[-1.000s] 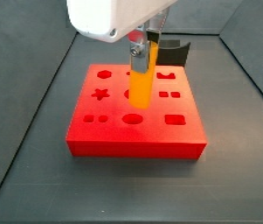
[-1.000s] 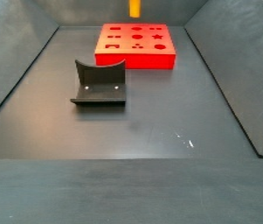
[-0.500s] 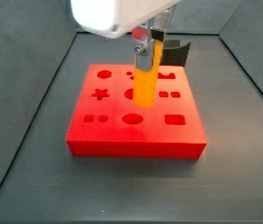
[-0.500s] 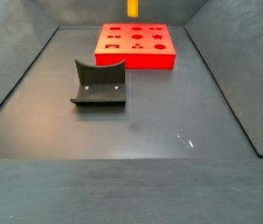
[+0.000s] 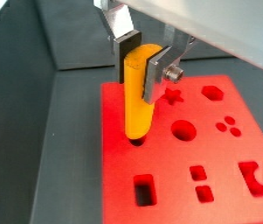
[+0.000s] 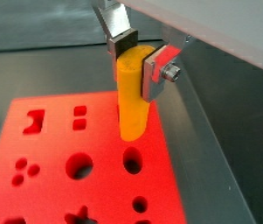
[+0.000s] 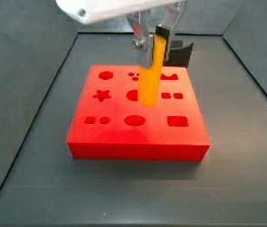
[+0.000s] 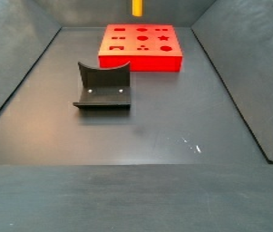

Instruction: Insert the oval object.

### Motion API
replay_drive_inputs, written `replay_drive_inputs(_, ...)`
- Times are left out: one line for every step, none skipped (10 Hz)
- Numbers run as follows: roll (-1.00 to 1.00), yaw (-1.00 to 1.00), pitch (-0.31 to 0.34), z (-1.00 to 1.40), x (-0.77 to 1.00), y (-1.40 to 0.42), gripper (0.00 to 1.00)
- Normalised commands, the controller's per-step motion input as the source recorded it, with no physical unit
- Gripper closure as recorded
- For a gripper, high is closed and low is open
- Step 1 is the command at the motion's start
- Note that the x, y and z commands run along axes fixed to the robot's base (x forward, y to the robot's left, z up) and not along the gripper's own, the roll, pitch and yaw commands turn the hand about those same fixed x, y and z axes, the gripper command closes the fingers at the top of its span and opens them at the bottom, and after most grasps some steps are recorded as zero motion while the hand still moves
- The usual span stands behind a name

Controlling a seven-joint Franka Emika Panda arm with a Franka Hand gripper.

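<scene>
My gripper (image 7: 149,40) is shut on the upper end of the oval object (image 7: 153,75), a long orange-yellow peg that hangs nearly upright. Its lower end is over the top of the red block (image 7: 112,133), among the shaped holes. In both wrist views the silver fingers (image 5: 159,74) (image 6: 157,66) clamp the peg (image 5: 137,96) (image 6: 131,101). Its tip hovers just short of an oval hole (image 6: 133,159). In a side view only the peg's lower end (image 8: 139,7) shows above the red block (image 8: 163,62); the gripper is out of that frame.
The dark fixture (image 8: 103,87) stands on the floor in front of the block in a side view, and behind the block in the other side view (image 7: 178,51). Sloping dark walls (image 8: 17,82) enclose the floor.
The gripper and peg have shifted slightly to the right and a little upward over the block. The block and fixture have not moved.
</scene>
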Motion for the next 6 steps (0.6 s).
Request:
replay_drive_inputs(-0.04,-1.00,0.000,0.18,0.01,0.00,1.00)
replay_drive_inputs(-0.04,-1.00,0.000,0.18,0.02,0.00,1.00)
replay_drive_inputs(-0.05,-1.00,0.000,0.21,0.06,0.00,1.00)
replay_drive_inputs(-0.06,-0.98,0.000,0.22,0.14,0.01,1.00)
replay_drive_inputs(-0.06,-0.96,0.000,0.22,0.17,0.03,1.00)
replay_drive_inputs(-0.07,-0.96,0.000,0.22,0.17,0.03,1.00)
